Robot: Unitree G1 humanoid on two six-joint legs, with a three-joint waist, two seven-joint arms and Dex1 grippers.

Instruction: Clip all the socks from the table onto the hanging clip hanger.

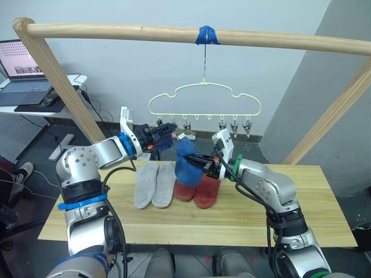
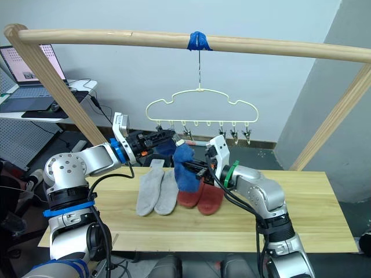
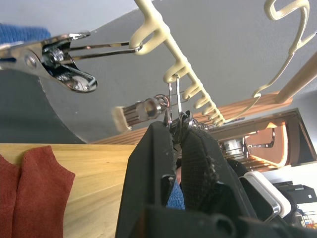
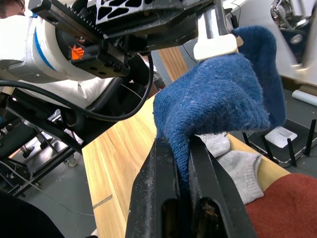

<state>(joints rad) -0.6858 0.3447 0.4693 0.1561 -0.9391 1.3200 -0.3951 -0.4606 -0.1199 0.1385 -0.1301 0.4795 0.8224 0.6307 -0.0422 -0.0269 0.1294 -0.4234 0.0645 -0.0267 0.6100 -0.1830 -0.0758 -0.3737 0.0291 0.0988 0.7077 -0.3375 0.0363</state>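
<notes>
Right jaws (image 4: 181, 148): closed on one blue sock (image 1: 186, 162), pinching a fold of it; the sock hangs above the tabletop (image 1: 301, 202), just below the hanger (image 1: 204, 99). Left jaws (image 3: 177, 144): nearly closed on the wire handles of one metal clip (image 3: 174, 106); a second blue sock (image 1: 164, 141) shows at these jaws, at 9 o'clock from the held sock.

Sock count on the tabletop: two grey socks (image 1: 153, 184) side by side, two red socks (image 1: 197, 191) side by side at 3 o'clock from the grey pair and touching it. Total visible: six.

Hanger: one, pale yellow, hung by its hook from the wooden pole (image 1: 116, 32) under a blue tape wrap (image 1: 207, 36), at 12 o'clock from the socks. A row of small metal clips dangles from its lower bar.
</notes>
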